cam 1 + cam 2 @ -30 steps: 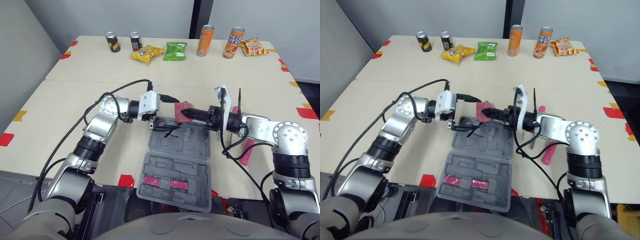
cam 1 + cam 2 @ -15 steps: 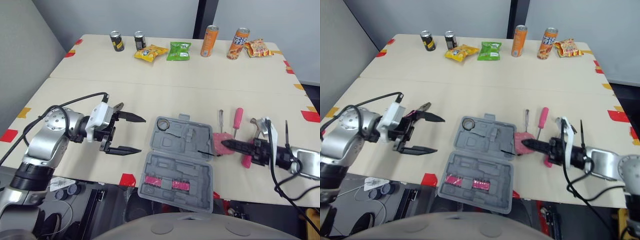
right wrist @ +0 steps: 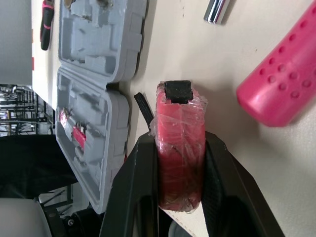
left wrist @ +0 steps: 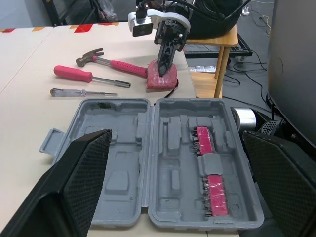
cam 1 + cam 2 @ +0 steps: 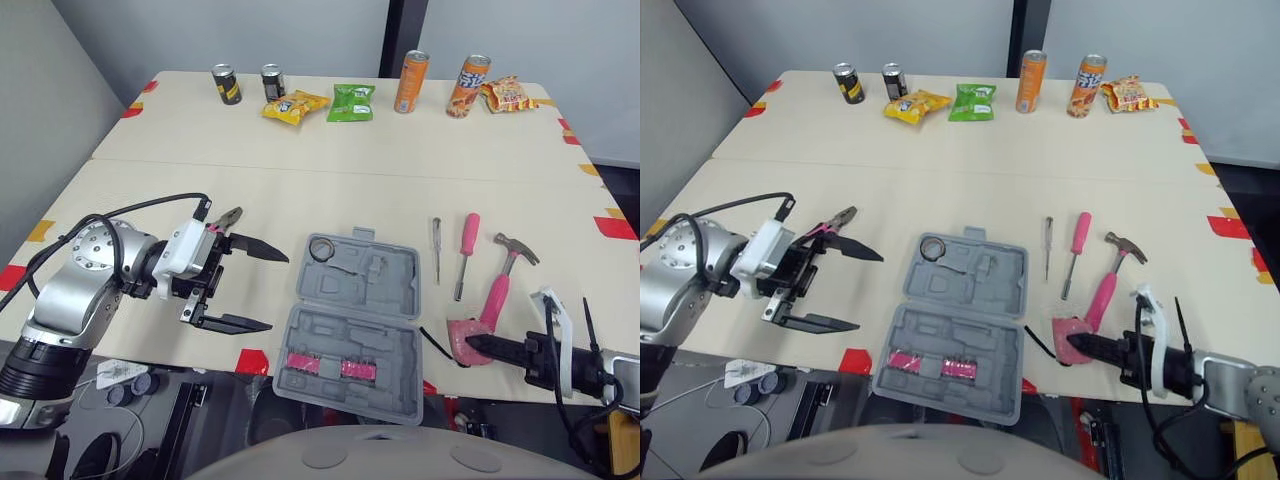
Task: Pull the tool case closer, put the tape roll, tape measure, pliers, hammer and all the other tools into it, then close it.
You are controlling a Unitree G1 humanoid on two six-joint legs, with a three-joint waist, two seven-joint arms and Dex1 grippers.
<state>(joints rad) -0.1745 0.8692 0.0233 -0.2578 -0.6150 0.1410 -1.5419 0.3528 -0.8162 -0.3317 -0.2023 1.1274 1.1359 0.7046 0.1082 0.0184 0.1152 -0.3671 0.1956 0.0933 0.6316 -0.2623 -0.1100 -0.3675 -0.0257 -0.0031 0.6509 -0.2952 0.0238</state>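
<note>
Beige table [image 5: 400, 170], seen from the head views: a grey tool case [image 5: 365, 290] lies open at the front edge, its near half jutting past that edge. The tape roll [image 5: 322, 248] sits in the far-left corner of the case. The left jaws stand wide apart and empty just left of the case, with the pliers [image 5: 228, 218] just beyond them. Right of the case lie a thin screwdriver [image 5: 437, 250], a pink screwdriver [image 5: 465, 250] and the hammer [image 5: 500, 282].

Left wrist view: the moulded interior of the case, with pink bit strips [image 4: 210, 163] in one half.

Right wrist view: the right jaws are clamped on the flanks of the pink tape measure [image 3: 180, 148] — it rests on the table by the front edge, near the hammer's handle.

Open room: bare table stretches from the case to the cans [image 5: 410, 82] and snack bags [image 5: 351, 102] along the far edge.
</note>
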